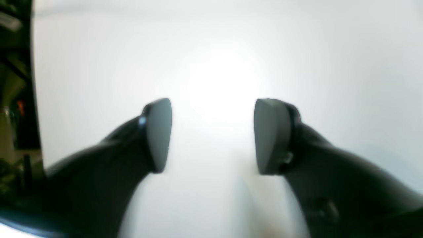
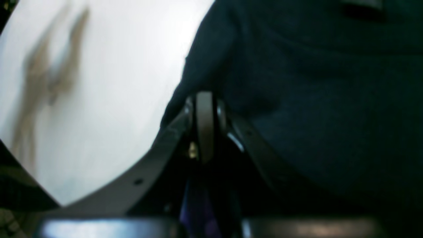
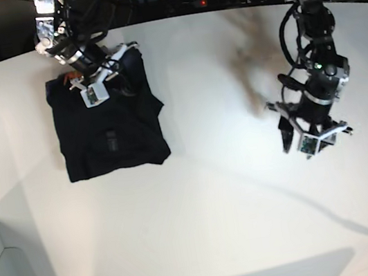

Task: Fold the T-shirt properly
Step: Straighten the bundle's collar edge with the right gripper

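The plain black cloth T-shirt [image 3: 109,132] lies already gathered into a compact, roughly rectangular bundle on the far left part of the white table [image 3: 214,196] in the base view. Its long axis runs roughly from the far table edge toward the near edge. The far right corner is lumpier than the rest, with a loose flap jutting out at the right edge [image 3: 155,107]. A small pale mark shows near the bundle's middle; too small to identify.

Right gripper [image 3: 100,80] sits directly over that far corner of the bundle. In the right wrist view its jaws stand closed together, tips at the cloth edge [image 2: 205,99]; dark fabric fills the frame to the right and bare table to the left. Whether fabric is actually pinched between the tips cannot be told — view blurred.

Left gripper [image 1: 213,135] hangs over bare table well apart from the shirt, on the other side of the base view [image 3: 307,134]. Jaws spread wide, nothing between them; only white surface below.

Judgement: right arm is clearly the nearer one, and any remaining tuck or smoothing falls to it. The shirt lies beneath and toward the near side of its claw, so the flap on the right edge is the relation to watch.
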`<state>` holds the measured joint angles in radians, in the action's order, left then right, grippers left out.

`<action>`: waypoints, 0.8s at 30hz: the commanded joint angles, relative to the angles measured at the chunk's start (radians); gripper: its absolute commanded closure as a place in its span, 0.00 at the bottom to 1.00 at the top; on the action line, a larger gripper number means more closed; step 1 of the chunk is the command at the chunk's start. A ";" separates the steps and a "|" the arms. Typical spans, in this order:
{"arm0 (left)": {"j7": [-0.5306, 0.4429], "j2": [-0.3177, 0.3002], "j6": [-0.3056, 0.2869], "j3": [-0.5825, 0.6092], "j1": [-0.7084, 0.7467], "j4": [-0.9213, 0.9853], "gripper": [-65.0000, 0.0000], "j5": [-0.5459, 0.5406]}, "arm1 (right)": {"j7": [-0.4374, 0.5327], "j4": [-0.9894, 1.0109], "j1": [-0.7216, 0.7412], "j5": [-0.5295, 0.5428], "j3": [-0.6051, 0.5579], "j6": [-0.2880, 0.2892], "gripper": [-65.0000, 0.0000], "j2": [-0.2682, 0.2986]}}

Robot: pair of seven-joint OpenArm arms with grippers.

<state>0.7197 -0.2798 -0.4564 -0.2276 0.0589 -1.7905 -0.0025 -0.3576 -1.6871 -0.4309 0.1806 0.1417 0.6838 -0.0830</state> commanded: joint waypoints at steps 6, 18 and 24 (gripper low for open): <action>0.053 -0.008 -0.006 -0.005 -0.009 -0.021 0.42 0.040 | 0.018 -0.233 -0.036 0.018 0.095 0.014 1.00 -0.005; 0.065 -0.008 -0.006 -0.006 0.012 -0.021 0.42 0.032 | 0.016 -0.147 0.010 0.018 0.391 0.014 1.00 -0.001; 0.065 -0.006 -0.006 -0.006 0.014 -0.021 0.42 0.032 | 0.018 0.017 0.036 0.018 0.396 0.014 1.00 -0.001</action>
<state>0.8043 -0.2768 -0.4679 -0.2283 0.0860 -1.7935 0.0330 -0.3389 -1.6566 -0.3885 0.1982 0.5358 0.6838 -0.0856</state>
